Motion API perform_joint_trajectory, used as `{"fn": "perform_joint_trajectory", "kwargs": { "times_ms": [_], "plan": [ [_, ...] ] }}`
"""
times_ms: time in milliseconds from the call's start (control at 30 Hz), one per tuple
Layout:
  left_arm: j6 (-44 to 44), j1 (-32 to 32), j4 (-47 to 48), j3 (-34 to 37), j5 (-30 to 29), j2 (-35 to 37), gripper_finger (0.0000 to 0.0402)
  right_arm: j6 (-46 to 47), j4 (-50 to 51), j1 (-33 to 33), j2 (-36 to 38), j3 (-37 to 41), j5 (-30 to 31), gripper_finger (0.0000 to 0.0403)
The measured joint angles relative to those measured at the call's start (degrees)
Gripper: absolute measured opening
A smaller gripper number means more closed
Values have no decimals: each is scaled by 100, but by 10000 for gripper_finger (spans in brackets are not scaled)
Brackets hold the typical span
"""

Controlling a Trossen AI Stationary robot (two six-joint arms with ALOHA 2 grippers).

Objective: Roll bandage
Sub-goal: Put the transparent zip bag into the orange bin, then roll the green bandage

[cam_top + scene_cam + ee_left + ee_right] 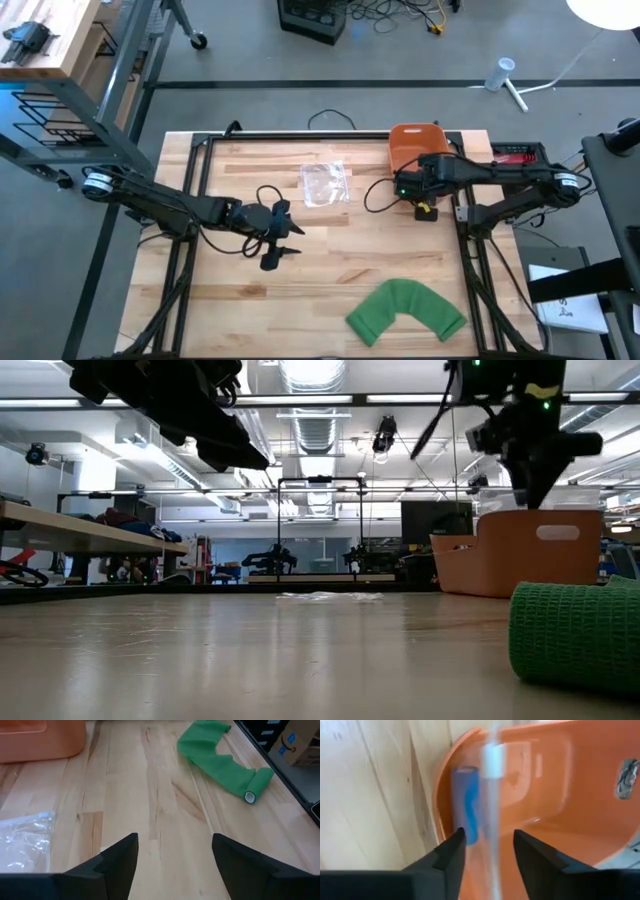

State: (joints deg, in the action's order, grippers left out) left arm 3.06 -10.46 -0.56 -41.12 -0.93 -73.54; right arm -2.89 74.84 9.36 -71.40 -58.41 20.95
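Note:
A green bandage (405,310) lies on the table near the front edge, right of the middle. It is a curved, partly unrolled strip with one end rolled up (255,786); the low view shows it too (578,632). My left gripper (290,238) hovers over the table's middle, open and empty (172,850), pointing toward the bandage. My right gripper (405,185) is at the near rim of an orange bin (415,145). It is open (487,845) and looks down into the bin, where a blue roll (467,810) lies against the wall.
A crumpled clear plastic bag (325,183) lies at the table's far middle, left of the orange bin (520,550). A pale blurred strip (492,770) shows in front of the bin in the right wrist view. Bare wood lies between my left gripper and the bandage.

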Motion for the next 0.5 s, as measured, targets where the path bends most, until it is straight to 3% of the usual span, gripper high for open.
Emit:
{"fn": "perform_joint_trajectory", "kwargs": {
  "times_ms": [267, 400, 500],
  "plan": [
    [-53, 0, -111, 13, 0, 0, 228, 188, 13, -168, 3, -1160, 2, 209],
    [-57, 0, -156, -8, 0, 0, 219, 271, -907, -185, 32, -1289, -257, 215],
    [-58, 0, -292, -15, 0, 0, 213, 191, -2249, -259, 61, -1117, -650, 213]
  ]
}}
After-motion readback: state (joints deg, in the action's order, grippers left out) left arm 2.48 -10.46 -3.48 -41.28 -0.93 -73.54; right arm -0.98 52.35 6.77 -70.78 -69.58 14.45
